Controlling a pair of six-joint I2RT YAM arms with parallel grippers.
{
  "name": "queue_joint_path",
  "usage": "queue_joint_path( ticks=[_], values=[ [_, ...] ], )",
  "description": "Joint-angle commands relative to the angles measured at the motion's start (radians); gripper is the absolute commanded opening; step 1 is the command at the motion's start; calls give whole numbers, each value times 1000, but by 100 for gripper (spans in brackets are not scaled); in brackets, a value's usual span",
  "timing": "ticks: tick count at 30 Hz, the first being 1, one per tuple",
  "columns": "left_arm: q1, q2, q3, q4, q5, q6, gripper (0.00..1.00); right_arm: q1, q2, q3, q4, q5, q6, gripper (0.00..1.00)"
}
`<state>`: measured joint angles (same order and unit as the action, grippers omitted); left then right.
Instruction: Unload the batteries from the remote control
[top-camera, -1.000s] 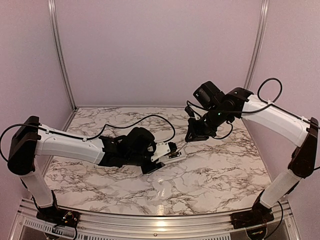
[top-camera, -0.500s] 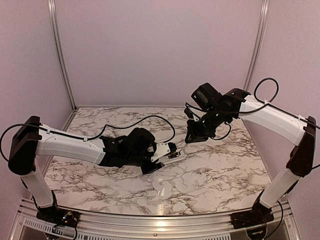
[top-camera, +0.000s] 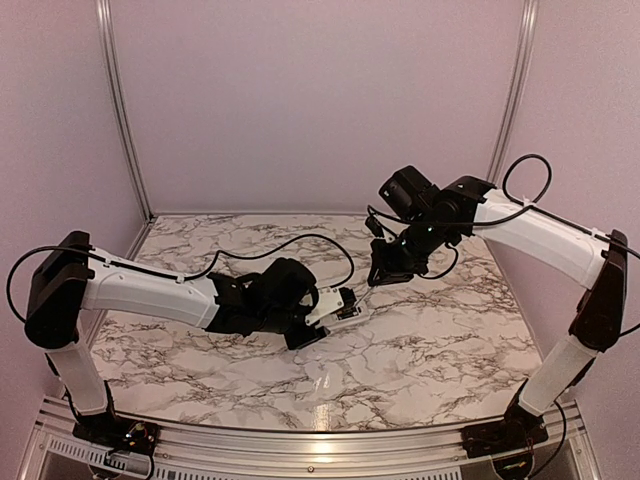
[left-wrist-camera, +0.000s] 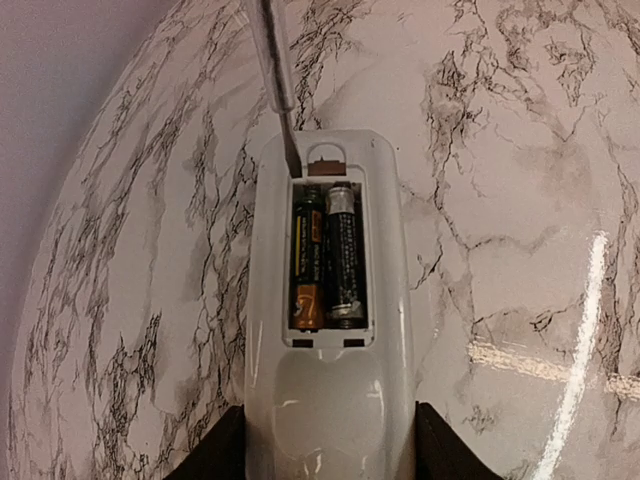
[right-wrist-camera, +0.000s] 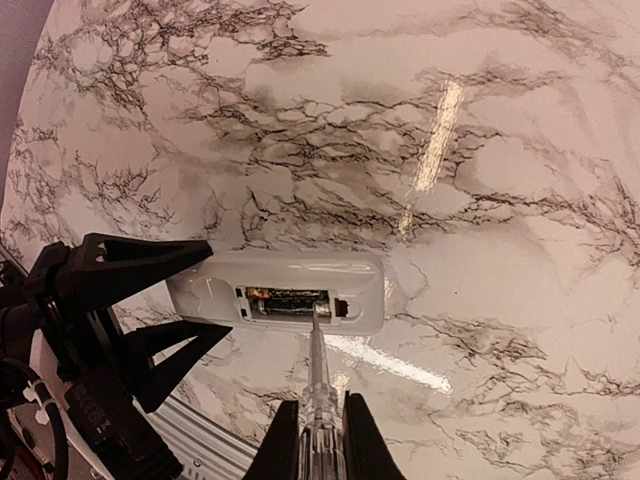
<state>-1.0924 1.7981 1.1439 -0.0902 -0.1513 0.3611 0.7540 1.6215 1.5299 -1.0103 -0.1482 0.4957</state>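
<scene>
The white remote control (left-wrist-camera: 330, 400) is held face down above the marble, and my left gripper (left-wrist-camera: 330, 447) is shut on its near end, one black finger on each side. Its cover is off, and two dark batteries (left-wrist-camera: 325, 255) sit side by side in the open compartment. My right gripper (right-wrist-camera: 315, 440) is shut on a thin grey screwdriver-like stick (right-wrist-camera: 318, 370). The stick's tip (left-wrist-camera: 293, 168) rests at the far end of the compartment, against the end of one battery. In the top view the remote control (top-camera: 345, 304) sits between the left gripper (top-camera: 328, 306) and the right gripper (top-camera: 385, 270).
The marble table (top-camera: 430, 340) is closed in by pink walls, with metal corner posts (top-camera: 120, 110) at the back. A metal rail (top-camera: 300, 440) runs along the near edge. A black cable (top-camera: 290, 238) loops over the table behind the left arm.
The right arm has edged slightly left while keeping hold of the stick. The left arm has shifted a little and still holds the remote in place.
</scene>
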Motion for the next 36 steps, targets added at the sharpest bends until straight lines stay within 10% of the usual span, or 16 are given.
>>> queue_joint_path(
  ticks=[1,36],
  values=[
    [-7,13,32,-4,-14,-12,0,10,7,28,-8,11,-12,0],
    [-12,13,40,10,-17,-22,0,10,35,8,-5,19,-30,0]
  ],
)
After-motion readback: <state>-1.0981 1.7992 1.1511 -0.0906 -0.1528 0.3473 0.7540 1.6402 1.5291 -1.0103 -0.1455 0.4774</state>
